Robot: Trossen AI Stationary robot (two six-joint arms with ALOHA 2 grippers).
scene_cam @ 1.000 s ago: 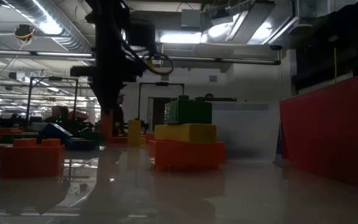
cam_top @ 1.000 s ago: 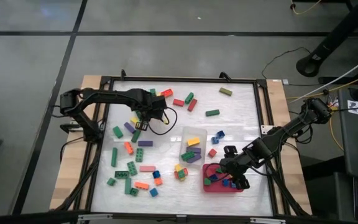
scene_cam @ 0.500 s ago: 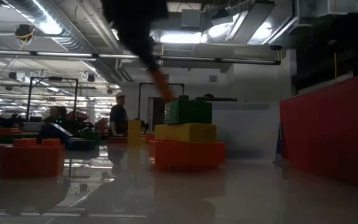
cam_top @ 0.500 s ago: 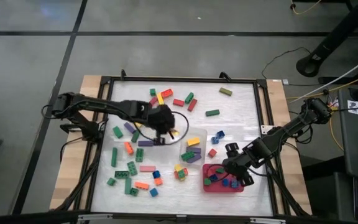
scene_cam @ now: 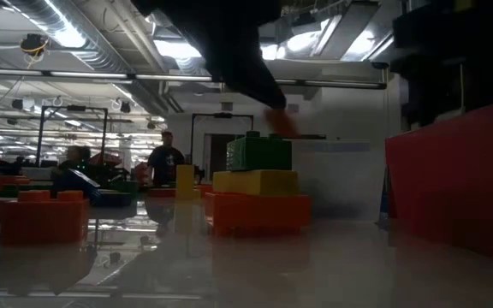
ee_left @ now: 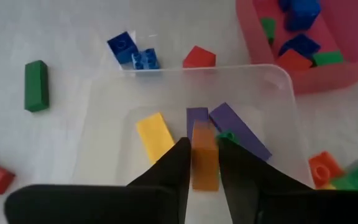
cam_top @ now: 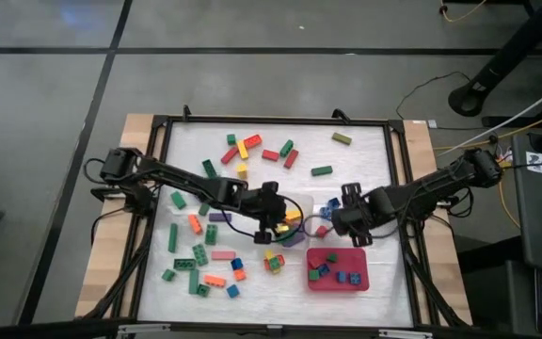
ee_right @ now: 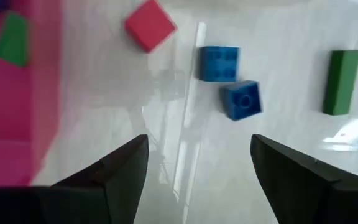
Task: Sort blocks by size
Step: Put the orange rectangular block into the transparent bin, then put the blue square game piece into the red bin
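Holding an orange bar (ee_left: 204, 155) between its nearly closed fingers, the left claw (ee_left: 202, 163) hangs over the clear tub (ee_left: 272, 112), where yellow and purple bars lie. The right claw (ee_right: 197, 168) is wide open and empty near two blue blocks (ee_right: 230, 81) on the counter (cam_top: 365, 160). If the bar sticks to one finger, it may fall outside the tub.

the left hand (cam_top: 273, 224) hides part of the clear tub (cam_top: 299, 204).

Industrial lab or workshop hall: exposed ceiling ducts (scene_cam: 75, 47), strip lights (scene_cam: 67, 36), metal frames (scene_cam: 45, 137), a standing person (scene_cam: 165, 158), grey concrete floor (cam_top: 45, 94) with trailing cables (cam_top: 525, 122) around the framed surface (cam_top: 374, 141).
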